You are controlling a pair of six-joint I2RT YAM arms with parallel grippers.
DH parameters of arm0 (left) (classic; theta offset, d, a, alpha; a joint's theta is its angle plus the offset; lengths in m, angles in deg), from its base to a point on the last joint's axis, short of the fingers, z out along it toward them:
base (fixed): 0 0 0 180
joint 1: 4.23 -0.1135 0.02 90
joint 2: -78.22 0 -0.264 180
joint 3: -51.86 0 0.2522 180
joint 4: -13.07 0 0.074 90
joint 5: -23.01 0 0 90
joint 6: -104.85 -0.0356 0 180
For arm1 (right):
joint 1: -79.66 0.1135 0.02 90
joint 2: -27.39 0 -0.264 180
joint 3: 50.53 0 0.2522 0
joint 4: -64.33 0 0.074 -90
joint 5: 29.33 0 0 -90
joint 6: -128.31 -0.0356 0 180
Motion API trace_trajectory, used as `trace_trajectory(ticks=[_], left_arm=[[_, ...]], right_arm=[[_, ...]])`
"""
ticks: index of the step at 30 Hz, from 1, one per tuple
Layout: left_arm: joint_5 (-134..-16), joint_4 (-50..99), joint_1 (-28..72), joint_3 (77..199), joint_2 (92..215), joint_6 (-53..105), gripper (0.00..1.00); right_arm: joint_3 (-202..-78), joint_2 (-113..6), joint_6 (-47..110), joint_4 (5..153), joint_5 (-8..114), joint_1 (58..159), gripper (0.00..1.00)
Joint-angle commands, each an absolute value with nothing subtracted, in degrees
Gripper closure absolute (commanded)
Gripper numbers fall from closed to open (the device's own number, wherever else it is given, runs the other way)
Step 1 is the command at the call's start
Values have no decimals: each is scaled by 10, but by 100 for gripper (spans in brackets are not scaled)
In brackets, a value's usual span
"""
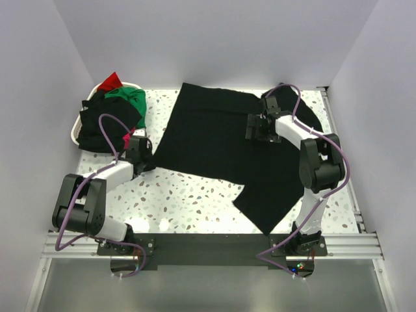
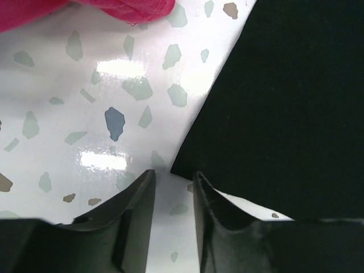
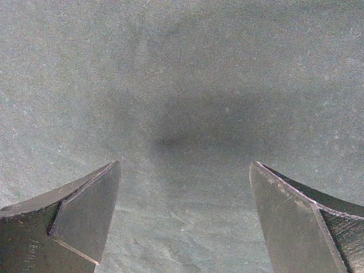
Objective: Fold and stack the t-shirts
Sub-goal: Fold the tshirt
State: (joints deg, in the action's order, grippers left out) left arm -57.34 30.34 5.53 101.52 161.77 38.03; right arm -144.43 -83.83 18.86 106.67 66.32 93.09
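A black t-shirt (image 1: 221, 143) lies spread across the middle of the table, one part reaching toward the near right. My left gripper (image 1: 151, 162) is low at its left near corner. In the left wrist view the gripper (image 2: 173, 173) is narrowly open with bare table between the fingers, and the shirt's corner (image 2: 273, 102) lies just ahead of the tips. My right gripper (image 1: 252, 127) hovers over the shirt's far right part. In the right wrist view it (image 3: 185, 165) is wide open and empty, with black cloth (image 3: 182, 85) filling the view.
A white basket (image 1: 74, 134) at the far left holds black (image 1: 104, 120), green (image 1: 130, 99) and red (image 1: 112, 82) shirts. Pink cloth (image 2: 114, 8) hangs near the left wrist. Walls close in the table on three sides.
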Motion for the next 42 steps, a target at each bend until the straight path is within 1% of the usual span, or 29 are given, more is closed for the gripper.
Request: trace_trajectory(ticks=[1,3,5,9,12,17,18,20,21,23,24,27,35,42], left_arm=[[-564,286,54,1029,1621,383,61],[-571,280,53,1028,1626,383,55],[-575,277,51,1029,1634,382,52],[-592,253,50,1028,1651,383,51],[-604,245,50,1029,1658,382,54],[-616,247,50,1029,1667,379,66],[-618,248,50,1028,1668,378,71],[-621,246,51,1024,1669,380,76],[-628,245,50,1024,1671,379,81],[-633,245,50,1025,1672,379,86],[-635,245,50,1026,1674,379,91],[-634,245,50,1026,1672,377,100],[-628,226,50,1034,1615,377,100],[-616,221,45,1045,1606,374,100]], right_arm=[[-1444,-811,196,1053,671,930,2],[-1445,-814,198,1053,670,931,2],[-1445,-817,198,1053,670,931,2],[-1445,-816,198,1053,671,931,2],[-1445,-816,198,1054,672,930,2],[-1442,-816,198,1054,674,931,2],[-1441,-815,198,1054,674,931,2],[-1439,-813,198,1054,674,931,2],[-1438,-813,198,1054,674,930,2],[-1435,-811,198,1054,674,930,2],[-1434,-808,198,1054,673,930,2],[-1429,-805,197,1052,672,931,2],[-1435,-832,197,1063,667,931,2],[-1473,-891,196,1083,675,930,2]])
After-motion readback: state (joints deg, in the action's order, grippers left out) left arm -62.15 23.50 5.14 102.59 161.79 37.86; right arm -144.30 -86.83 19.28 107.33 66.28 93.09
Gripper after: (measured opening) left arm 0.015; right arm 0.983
